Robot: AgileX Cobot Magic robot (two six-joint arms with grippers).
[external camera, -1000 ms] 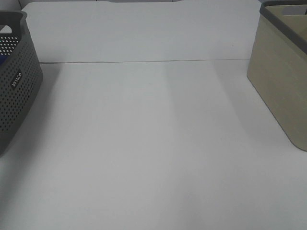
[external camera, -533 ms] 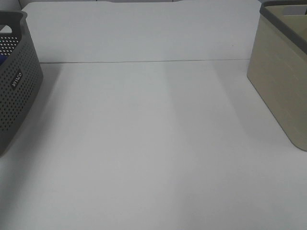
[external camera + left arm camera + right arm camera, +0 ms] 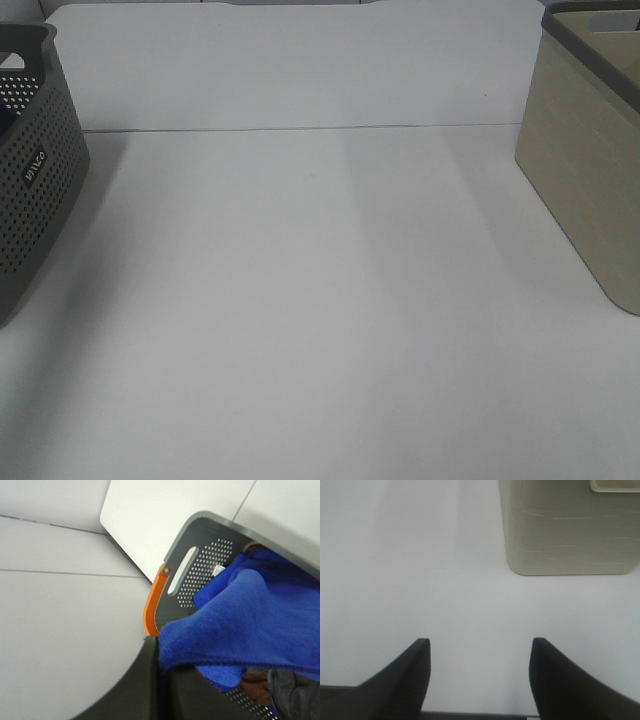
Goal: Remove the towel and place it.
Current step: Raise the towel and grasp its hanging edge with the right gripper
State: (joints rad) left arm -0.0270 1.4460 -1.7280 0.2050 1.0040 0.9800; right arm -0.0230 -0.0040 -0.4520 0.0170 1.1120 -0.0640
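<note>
On the white table (image 3: 300, 300), as the exterior high view shows it, a dark grey perforated basket (image 3: 35, 190) stands at the left edge and a beige basket (image 3: 590, 180) at the right, well apart, with bare surface between them. Neither arm appears in this view and the cloth cannot be made out. In the left wrist view, the towel (image 3: 250, 615) hangs from the left gripper over the inside of the grey basket. One blue fold runs directly across the tip of the left gripper (image 3: 161, 680), whose jaws are closed together and appear clamped on that fold. Brown and grey cloths (image 3: 260, 690) lie under it in the basket, and an orange handle is attached to the basket's rim. In the right wrist view, the right gripper (image 3: 480, 675) hangs over the table with its fingers spread wide and nothing between them, the beige basket ahead of it. Judgement: the step in hand is the lift-out. It calls for a straight upward draw until the trailing end clears the rim, since a sideways pull may drag the basket or the cloths beneath. The idle right gripper would have to move closer to take a free corner for a flat lay-down.
</note>
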